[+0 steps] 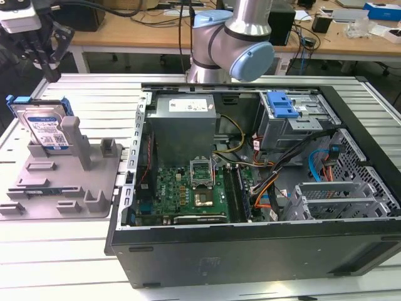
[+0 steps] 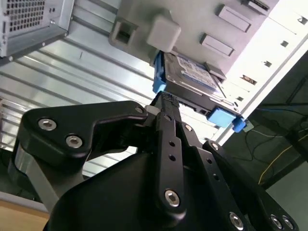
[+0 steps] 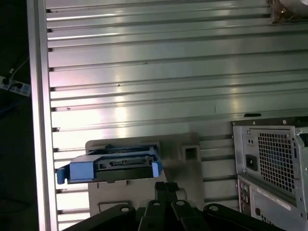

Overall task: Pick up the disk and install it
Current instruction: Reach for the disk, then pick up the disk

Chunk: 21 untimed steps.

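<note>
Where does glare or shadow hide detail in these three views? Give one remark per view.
First wrist view: glare streaks cross the aluminium table beyond the disk. Second wrist view: the table washes out to white past the disk, and the gripper looks dark against it. Exterior view: light is even, though the computer case is shaded inside.

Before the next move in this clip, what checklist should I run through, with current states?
1. The disk upright in the grey holder: ok.
2. The gripper open for a grasp: not ok, shut.
3. The disk in the gripper: not ok, gripper empty, apart from it.
4. The computer case side open: ok.
5. The drive cage bay free: cannot tell.
</note>
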### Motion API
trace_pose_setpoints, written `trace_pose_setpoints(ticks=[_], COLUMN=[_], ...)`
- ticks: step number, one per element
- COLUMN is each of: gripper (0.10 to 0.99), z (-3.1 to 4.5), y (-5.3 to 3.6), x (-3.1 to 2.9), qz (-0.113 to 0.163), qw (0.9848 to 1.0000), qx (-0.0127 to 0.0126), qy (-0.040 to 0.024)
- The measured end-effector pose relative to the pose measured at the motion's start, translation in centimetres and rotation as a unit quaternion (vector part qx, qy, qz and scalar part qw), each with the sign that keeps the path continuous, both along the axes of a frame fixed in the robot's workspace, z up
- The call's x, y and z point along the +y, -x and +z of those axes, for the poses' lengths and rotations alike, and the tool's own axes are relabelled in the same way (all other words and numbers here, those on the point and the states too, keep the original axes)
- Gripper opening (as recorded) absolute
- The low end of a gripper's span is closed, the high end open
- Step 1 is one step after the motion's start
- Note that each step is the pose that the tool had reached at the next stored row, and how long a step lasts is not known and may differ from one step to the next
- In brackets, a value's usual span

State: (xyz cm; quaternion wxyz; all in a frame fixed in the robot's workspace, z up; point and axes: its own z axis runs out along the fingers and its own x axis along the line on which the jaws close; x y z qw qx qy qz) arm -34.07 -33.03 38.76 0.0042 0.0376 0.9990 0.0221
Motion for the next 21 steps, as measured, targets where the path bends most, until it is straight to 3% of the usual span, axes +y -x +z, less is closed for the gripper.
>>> trace_pose_setpoints(ticks=[5,21], gripper=[0.106,0.106], z=[-0.09,-0.08], y=[1.66,1.66], x=[0.8,0.79], qz=[0.0,0.0], qw=[1.0,1.0], qx=[0.0036,0.0069], qy=[0.0,0.0])
